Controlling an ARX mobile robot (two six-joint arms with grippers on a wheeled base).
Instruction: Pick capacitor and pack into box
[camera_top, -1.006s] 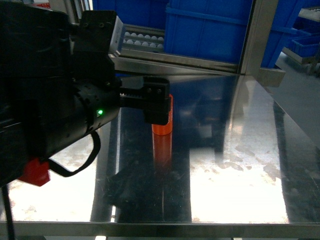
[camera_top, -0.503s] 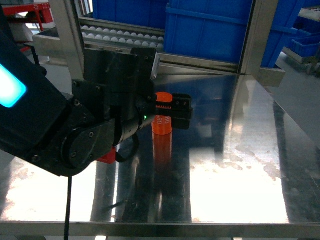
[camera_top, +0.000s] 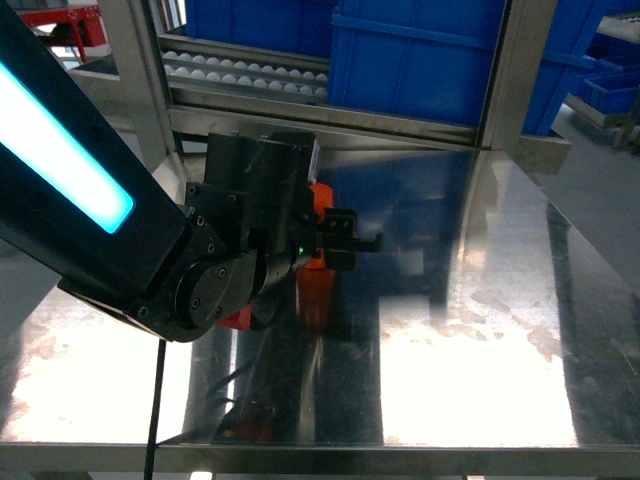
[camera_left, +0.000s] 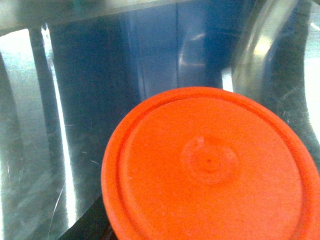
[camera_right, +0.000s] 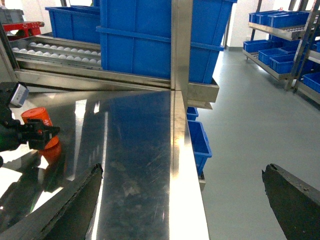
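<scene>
- Orange capacitor (camera_top: 318, 200), a cylinder with a flat round top, is between the fingers of the left gripper (camera_top: 345, 240), near the centre of the steel surface (camera_top: 480, 330). Head view: mostly hidden behind the wrist body; only an orange sliver shows at the wrist's 1 o'clock edge, plus an orange reflection in the steel below.
- Right wrist view: capacitor (camera_right: 42, 129) tilted, top leaning toward 11 o'clock, dark fingers clamped across its side. Judged: fingers narrowed onto it, holding it. Whether its base touches the surface I cannot tell.
- Left wrist view: the orange top (camera_left: 210, 170) fills the lower right of the frame, very close to the lens; a dark finger shows at the bottom edge, just left of it.
- Right gripper (camera_right: 180, 200): two dark fingers at the lower corners of its own view, spread wide, nothing between them, hanging past the surface edge over the floor.
- Box: not seen in any view. Only blue bins (camera_top: 420, 60) and a roller rack (camera_top: 250, 75) at 12 o'clock.
- Risk 1: a tilted grip on a smooth round body. The capacitor could rotate or slide out during a quick swing; it would then roll on the polished steel, possibly off the edge at 3 o'clock.
- Risk 2: if the base is dragging, a sideways move could lever it out of the fingers.
- Risk 3: the bulky left arm blocks the head view, and the drop target is out of sight, so placement could miss.
- Risk 4: upright steel post (camera_top: 515, 70) at 1 o'clock is near a high carry path.
</scene>
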